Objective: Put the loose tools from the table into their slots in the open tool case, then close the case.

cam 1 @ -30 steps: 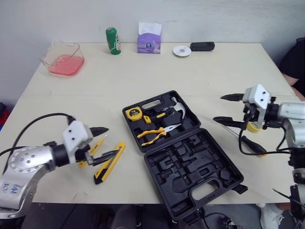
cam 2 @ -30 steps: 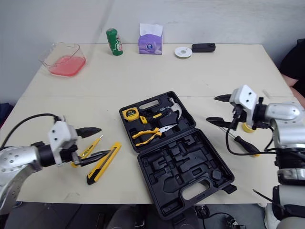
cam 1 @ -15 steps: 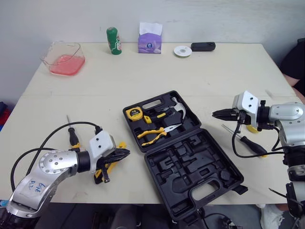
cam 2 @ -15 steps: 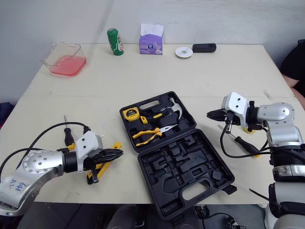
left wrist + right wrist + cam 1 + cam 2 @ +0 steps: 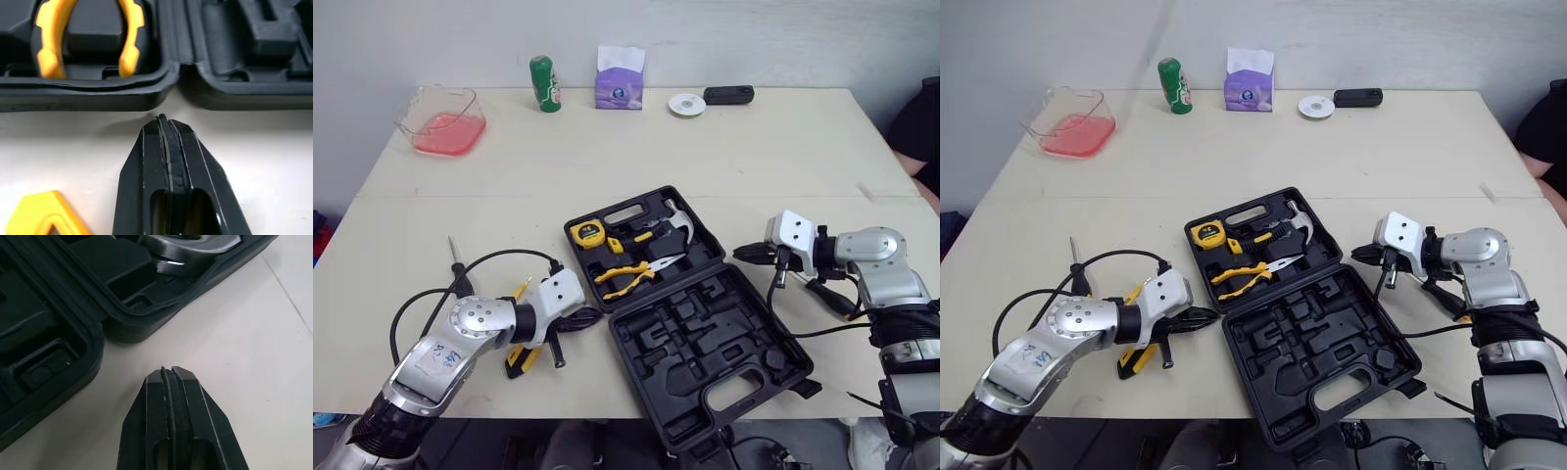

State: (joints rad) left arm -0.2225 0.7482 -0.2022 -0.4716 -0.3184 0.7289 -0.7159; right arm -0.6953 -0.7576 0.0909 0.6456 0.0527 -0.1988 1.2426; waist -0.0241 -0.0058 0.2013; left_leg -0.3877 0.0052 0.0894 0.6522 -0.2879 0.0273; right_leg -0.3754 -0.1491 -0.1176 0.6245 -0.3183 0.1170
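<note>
- Left pincer [image 5: 585, 315] is shut tight, fingers pressed together on nothing, its tips low over the table [image 5: 754, 147] just beside the case [image 5: 705, 333], near the hinge.
- Its arm covers most of the yellow knife [image 5: 516, 359]; one end shows. A second yellow tip beside the arm is too hidden to name.
- Left screwdriver [image 5: 460, 282] lies beyond the arm, its handle partly behind a cable.
- Case lies open, with tape, pliers and hammer in the tray; the lid's handle edge overhangs the table's front edge.
- Right pincer [image 5: 737, 254] is likewise shut and bare, just beside the tray's right corner.
- Right screwdriver [image 5: 832, 297] lies partly under that arm.
- Broad bare table lies behind the case.
</note>
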